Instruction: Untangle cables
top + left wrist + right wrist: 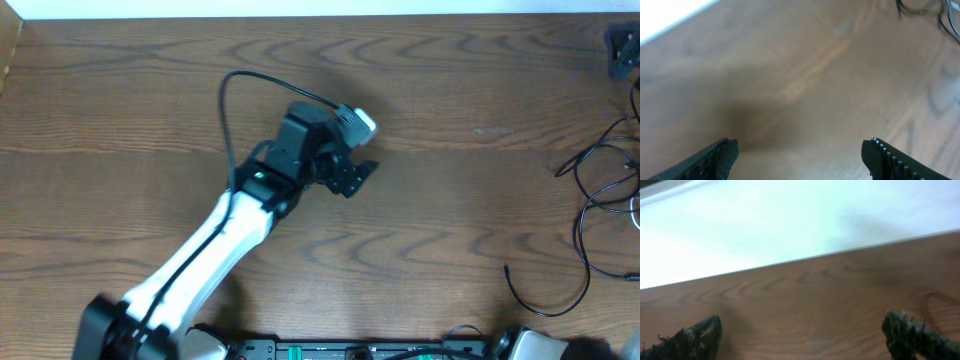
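Several cables (600, 200) lie well off at 3 o'clock from the left hand (352, 178). It and the right hand (801, 330) gape empty.

No text, label, brand, number or sign can be read in any of the three views. On the left arm (226, 232) in the overhead view there is a small green light (258, 177), but it shows no letter and no figure. Both wrist views are too blurred to make out any marking.
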